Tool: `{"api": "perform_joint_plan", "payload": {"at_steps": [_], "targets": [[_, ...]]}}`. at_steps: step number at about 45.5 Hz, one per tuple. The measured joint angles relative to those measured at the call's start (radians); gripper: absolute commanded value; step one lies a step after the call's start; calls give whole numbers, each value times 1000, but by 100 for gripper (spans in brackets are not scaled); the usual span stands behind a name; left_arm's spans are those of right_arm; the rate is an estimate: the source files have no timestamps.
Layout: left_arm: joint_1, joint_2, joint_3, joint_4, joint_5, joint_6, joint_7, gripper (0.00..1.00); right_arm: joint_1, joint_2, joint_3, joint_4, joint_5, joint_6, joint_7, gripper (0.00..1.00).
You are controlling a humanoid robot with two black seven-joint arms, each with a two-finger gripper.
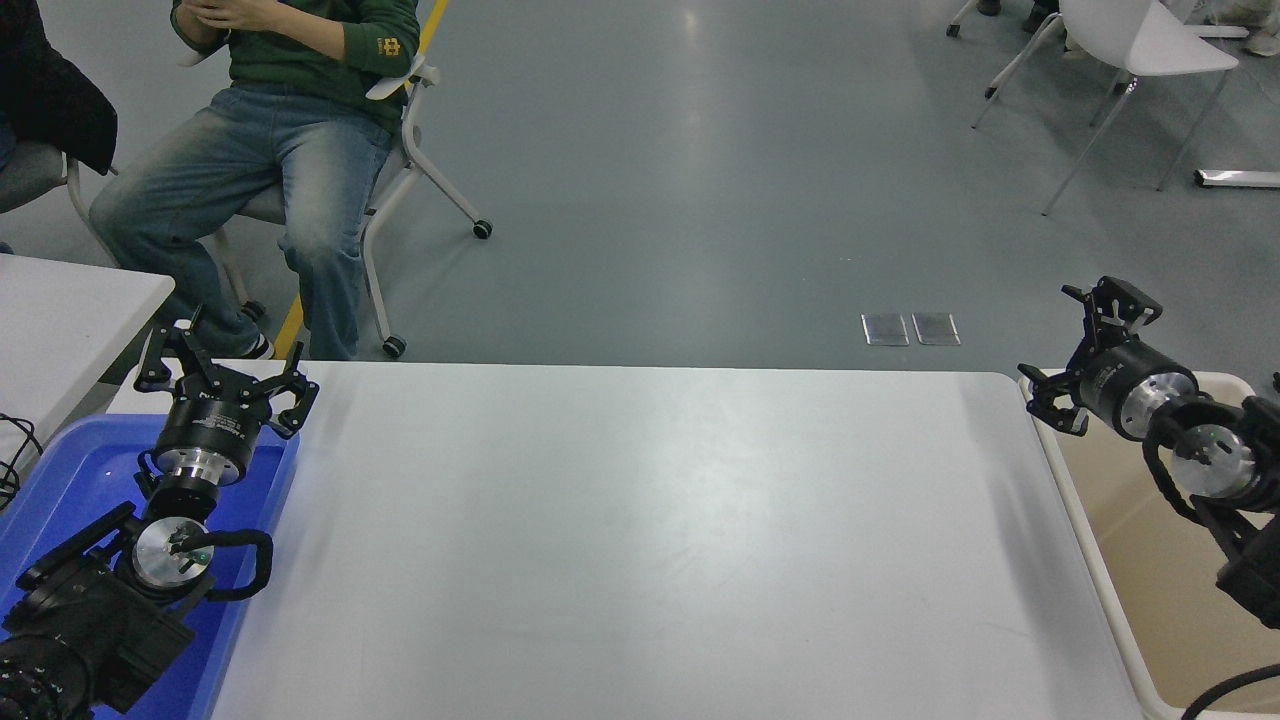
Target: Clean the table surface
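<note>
**Count of things in view**

Two counters — the large white counter [640,540] and a smaller white counter [70,320] at left. Two tools: left tool [225,368], right tool [1085,350]. One blue tray [60,480], one beige tub [1150,560]. At least two seated people [270,150] — and one empty white chair [1140,50]. Two floor plates [910,329].

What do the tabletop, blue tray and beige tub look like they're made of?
The table surface: looks like matte white laminate or plastic; it is smooth with soft, diffuse glare and rounded corners.
The blue tray: probably moulded plastic, with saturated colour, a slight sheen and a rounded rim.
The beige tub: likely moulded plastic too, with a thick rolled rim and a dull finish.
</note>
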Motion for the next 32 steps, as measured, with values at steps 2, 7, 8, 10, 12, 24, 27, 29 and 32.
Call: {"api": "perform_joint_plan", "payload": {"at_steps": [2, 7, 8, 10, 12, 24, 27, 29, 32], "targets": [[0, 0, 0, 0, 0, 0, 0, 100, -5, 14, 9, 3, 0, 1, 15, 100], [0, 0, 0, 0, 0, 0, 0, 100, -13, 45, 19, 6, 2, 3, 47, 100], [0, 0, 0, 0, 0, 0, 0, 100, -14, 53, 21, 5, 2, 4, 56, 100], [0, 0, 0, 0, 0, 0, 0, 100, -16, 65, 23, 3, 2, 5, 68, 100], [0, 0, 0, 0, 0, 0, 0, 100, -18, 80, 25, 0, 2, 8, 82, 100], [0, 0, 0, 0, 0, 0, 0, 100, -19, 161, 21, -9, -2, 12, 199, 100], [0, 0, 0, 0, 0, 0, 0, 100, -20, 179, 18, -10, -4, 11, 223, 100], [0, 0, 0, 0, 0, 0, 0, 100, -21, 191, 16, -11, -5, 10, 237, 100], [0, 0, 0, 0, 0, 0, 0, 100, -22, 205, 15, -16, -6, 9, 253, 100]]}}
